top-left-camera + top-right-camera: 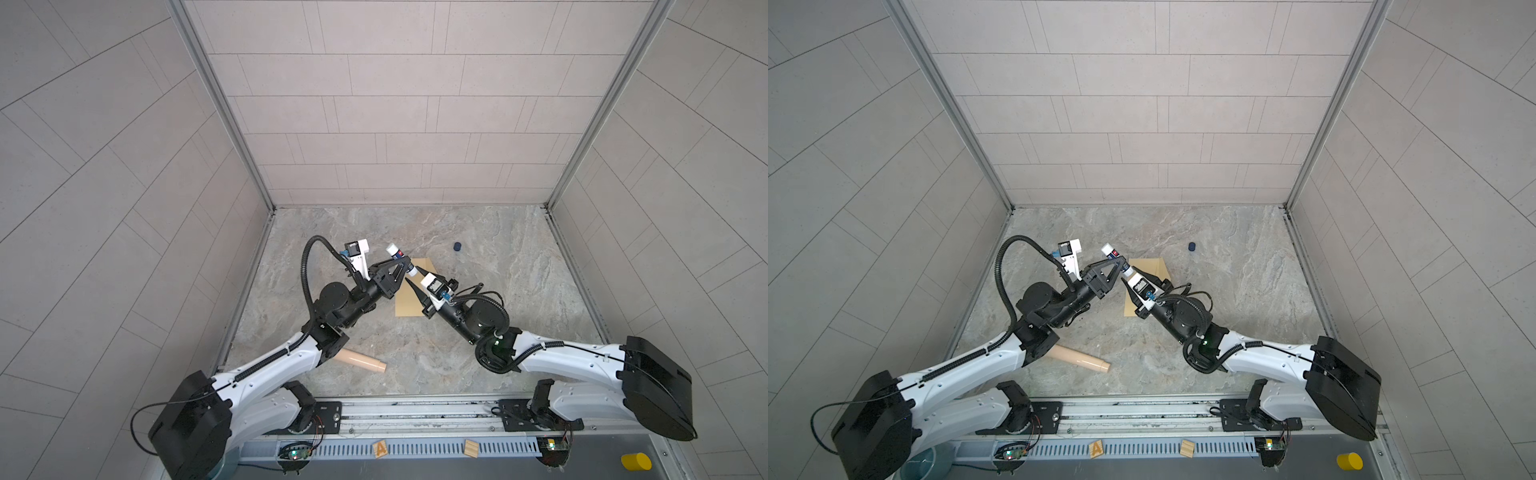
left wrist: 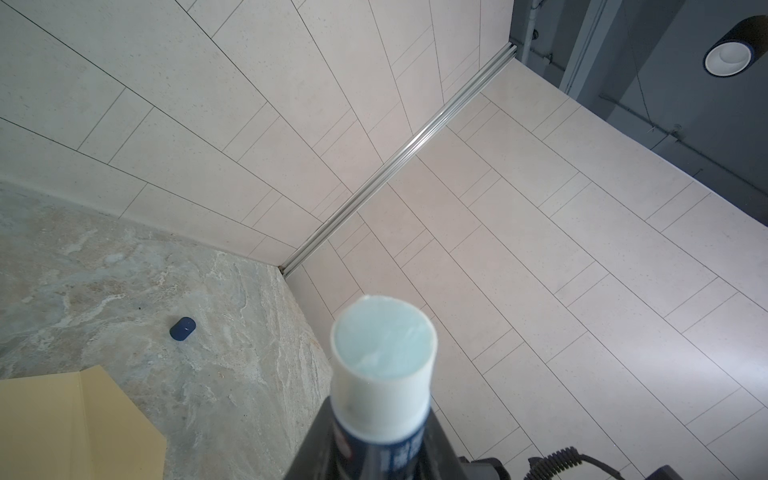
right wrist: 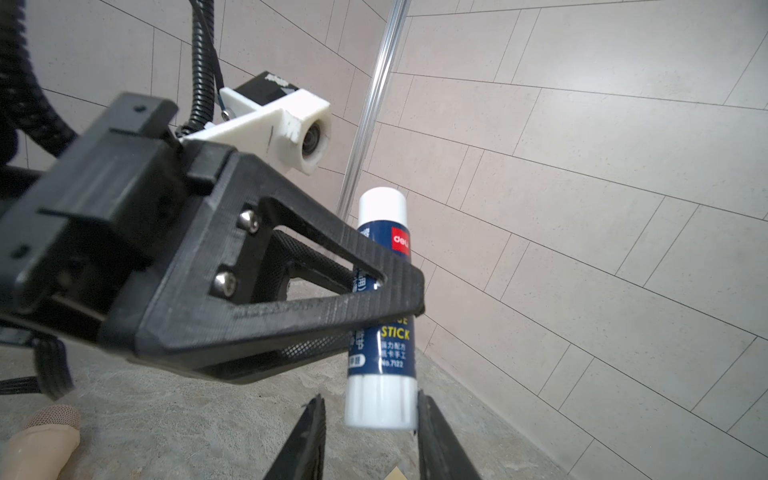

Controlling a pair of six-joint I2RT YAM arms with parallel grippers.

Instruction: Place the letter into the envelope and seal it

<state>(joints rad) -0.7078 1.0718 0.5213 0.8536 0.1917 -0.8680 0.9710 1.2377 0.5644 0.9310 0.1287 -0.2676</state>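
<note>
Envelope [image 1: 405, 306] below; left tool [image 1: 403, 262] grips glue stick [image 3: 397, 349], right tool [image 3: 369, 400] ajar at base.

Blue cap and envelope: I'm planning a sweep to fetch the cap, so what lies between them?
Nothing: only bare marble tabletop separates the blue cap from the envelope. The left wrist view shows this stretch plainly; both top views agree.

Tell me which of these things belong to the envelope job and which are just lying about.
In use: envelope; glue stick, gripped in the left hand; blue cap, probably the glue's.
Lying about: beige peg; wooden block marked A; plain wooden block; yellow cylinder.
</note>
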